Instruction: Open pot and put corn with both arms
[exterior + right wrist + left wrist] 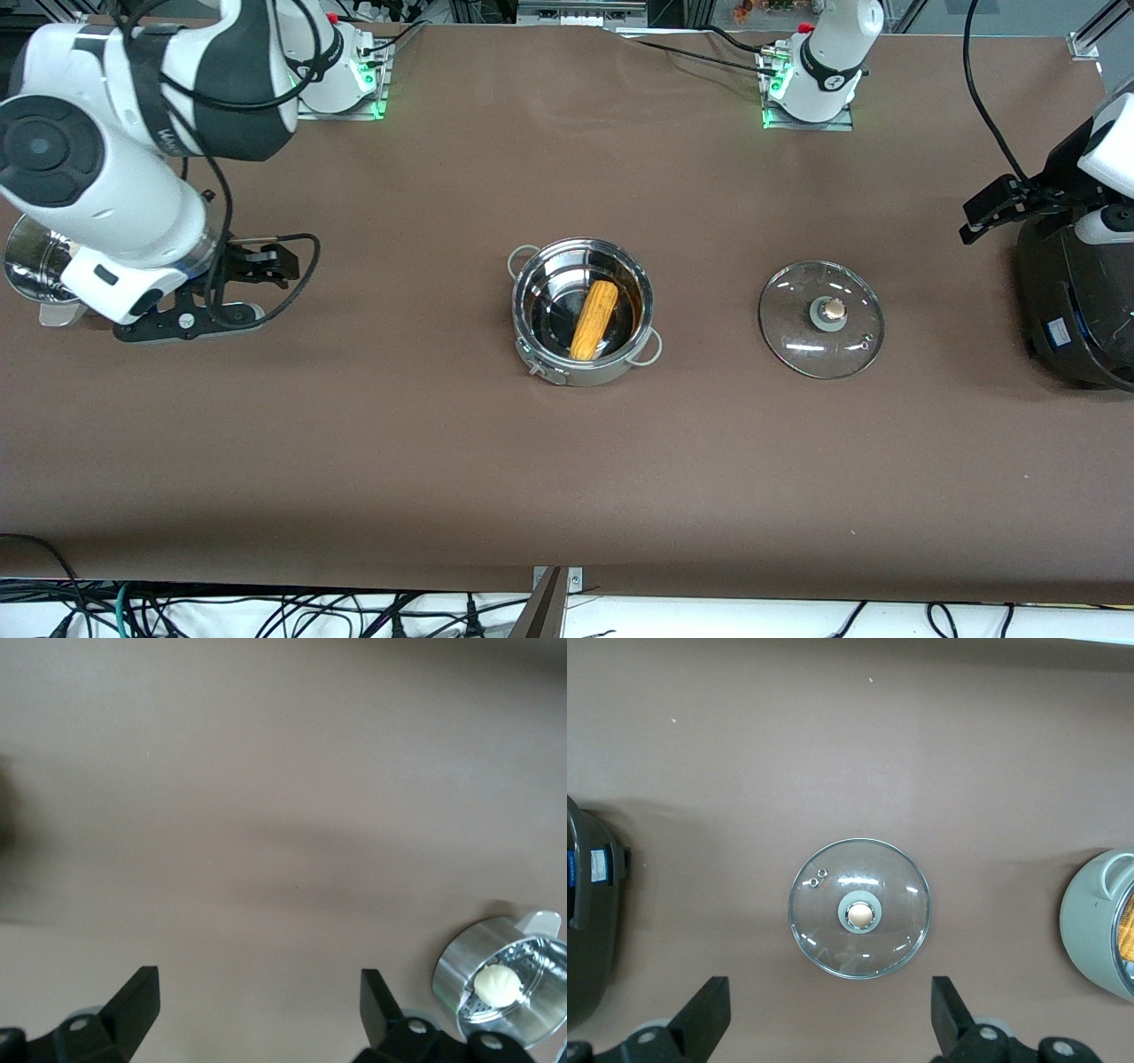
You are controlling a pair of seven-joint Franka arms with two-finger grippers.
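Observation:
The shiny steel pot (582,310) stands open in the middle of the table. The yellow-orange corn cob (594,319) lies inside it. The glass lid (820,317) with its brass knob lies flat on the table beside the pot, toward the left arm's end. My left gripper (992,211) is open and empty, up beside the rice cooker. In the left wrist view its gripper (830,1014) looks down on the lid (859,908), with the pot's edge (1099,921) at the side. My right gripper (261,264) is open and empty at the right arm's end; it also shows in the right wrist view (257,1005), over bare table.
A large black rice cooker (1076,301) stands at the left arm's end of the table. A steel steamer basket (500,988) with a white bun stands at the right arm's end, partly hidden by the right arm in the front view (31,261).

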